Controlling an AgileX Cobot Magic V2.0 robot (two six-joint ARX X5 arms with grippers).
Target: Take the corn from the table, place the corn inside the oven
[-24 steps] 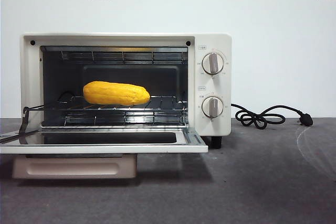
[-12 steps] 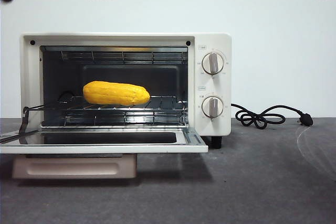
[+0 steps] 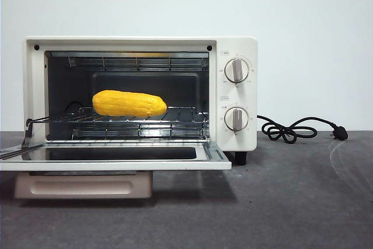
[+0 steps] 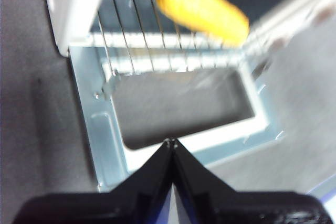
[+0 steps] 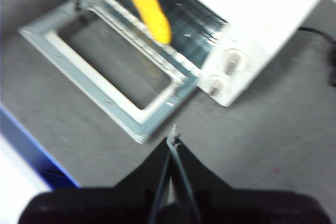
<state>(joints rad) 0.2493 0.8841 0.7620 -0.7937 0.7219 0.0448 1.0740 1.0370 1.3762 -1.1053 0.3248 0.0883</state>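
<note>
From the front, the corn [image 3: 129, 104] is lying on its side on the wire rack [image 3: 175, 122] inside the oven [image 3: 236, 94], about midway across the cavity and near the front edge, but it sits flat across the bars and shouldn't roll out. The door [image 3: 116, 155] is dropped all the way down, flat over the counter [image 3: 291, 202], which is why the opening is clear, and neither arm shows in this view at all. The black cord [image 3: 291, 129] trails off to the right on the counter, unplugged as far as I can see. The left wrist camera is pretty blurry, but the left gripper [image 4: 172, 143] looks clenched, tips pinched together with nothing between them, hanging above the outer edge of the open door with the corn further in on the rack, so I'd say it has no hold on anything. Over on the right wrist camera, the right gripper [image 5: 173, 141] is likewise closed up and empty, hovering over bare counter just off the corner of the door, with the oven and its two knobs [image 5: 226, 72] off beyond it. To me the putting-in part looks done, and only the door is left hanging open.
</note>
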